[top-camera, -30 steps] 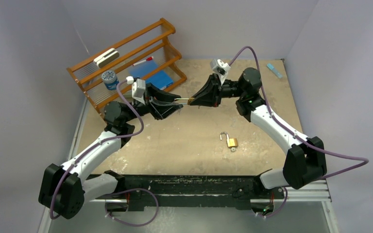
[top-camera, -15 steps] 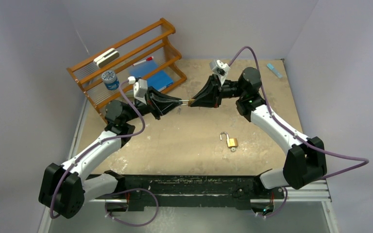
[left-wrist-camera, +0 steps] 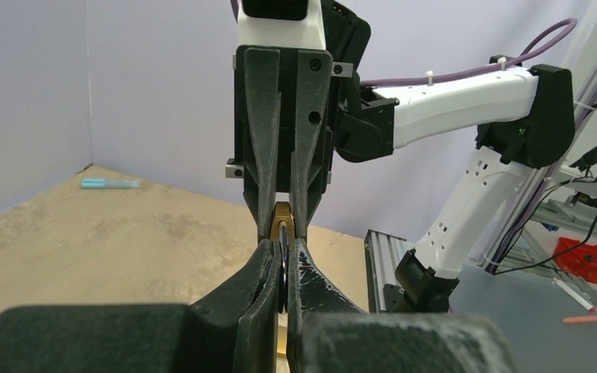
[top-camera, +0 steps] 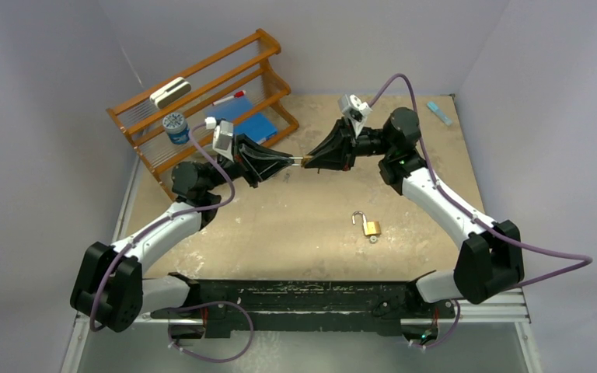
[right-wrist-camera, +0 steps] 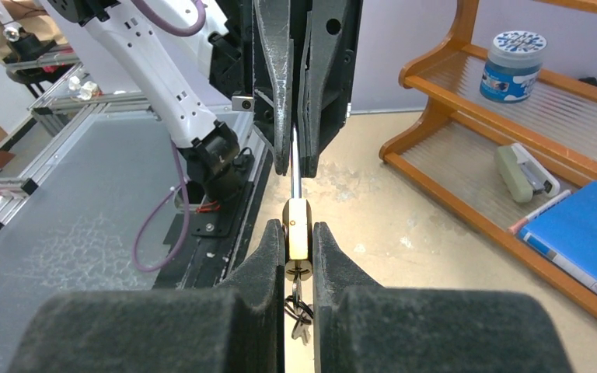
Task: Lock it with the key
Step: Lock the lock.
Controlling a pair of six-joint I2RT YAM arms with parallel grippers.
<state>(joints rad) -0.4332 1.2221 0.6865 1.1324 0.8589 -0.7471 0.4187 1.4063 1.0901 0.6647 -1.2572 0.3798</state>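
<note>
table [top-camera: 295,233]: open surface between the two arms. rack [top-camera: 202,78]: at the far left edge, just beside the left wrist. padlock [top-camera: 370,227]: lies on the table with its shackle open, near the right forearm and well apart from both grippers.

change: a second ago the left gripper [top-camera: 286,162] stood wider around the shackle of a second padlock. its jaws are now narrow, pinched on the shackle. the right gripper [top-camera: 309,162] clamps the brass body. both tips meet in mid-air over the far half of the table.

judgement: the two grippers hold the second padlock between them, by shackle and body.

room: free table lies toward the padlock. hold the left elbow off the rack.
</note>
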